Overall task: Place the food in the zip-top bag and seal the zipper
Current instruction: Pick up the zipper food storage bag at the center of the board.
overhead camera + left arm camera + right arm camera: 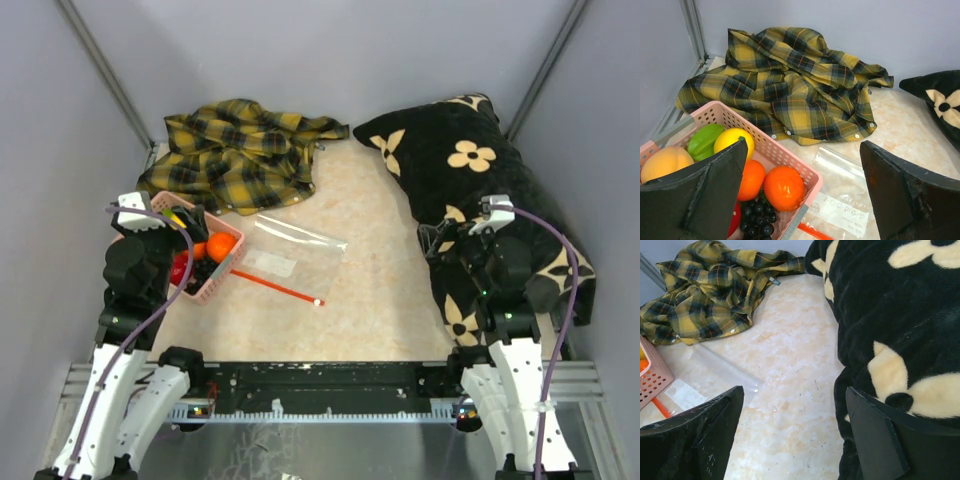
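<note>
The food lies in a pink basket [213, 283] at the left: two orange balls [784, 187], a yellow lemon [730, 142], a green piece [704, 141], dark grapes [757, 222] and a red apple [733, 220]. The clear zip-top bag [295, 250] lies flat on the table to the right of the basket, its white label [840, 212] facing up. Its red zipper [275, 285] runs along the near edge, with the white slider [318, 301] at the right end. My left gripper [802, 150] hovers open over the basket's back rim. My right gripper [795, 392] is open over the left edge of the cushion.
A crumpled yellow plaid shirt [240, 150] lies at the back left, just behind the basket and bag. A black cushion with cream flowers [470, 170] fills the right side, close against my right arm. Grey walls close in the table on three sides.
</note>
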Available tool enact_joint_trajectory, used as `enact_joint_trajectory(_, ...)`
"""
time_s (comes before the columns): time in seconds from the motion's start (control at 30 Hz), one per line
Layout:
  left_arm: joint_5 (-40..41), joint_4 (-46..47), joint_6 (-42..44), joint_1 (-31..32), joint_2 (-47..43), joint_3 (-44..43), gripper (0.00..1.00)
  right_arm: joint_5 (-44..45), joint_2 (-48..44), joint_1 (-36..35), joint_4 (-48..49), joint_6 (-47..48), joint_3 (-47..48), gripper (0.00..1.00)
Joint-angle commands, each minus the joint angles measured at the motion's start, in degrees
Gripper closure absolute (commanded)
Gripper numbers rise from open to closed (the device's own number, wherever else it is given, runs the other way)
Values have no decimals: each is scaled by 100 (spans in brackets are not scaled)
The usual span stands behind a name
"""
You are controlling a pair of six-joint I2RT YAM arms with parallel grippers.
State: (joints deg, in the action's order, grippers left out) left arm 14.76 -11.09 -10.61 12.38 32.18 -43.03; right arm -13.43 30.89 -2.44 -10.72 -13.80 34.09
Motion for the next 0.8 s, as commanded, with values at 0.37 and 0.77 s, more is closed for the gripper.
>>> enact_joint_trajectory(0.37, -356, -130, -170, -96, -198, -25, 0, -671, 1219, -942, -92, 210, 731, 16)
enact_joint_trajectory(0.77, -456, -143, -121, -122, -22, -44, 0, 493, 3015, -3209, -197, 1227, 1401, 15)
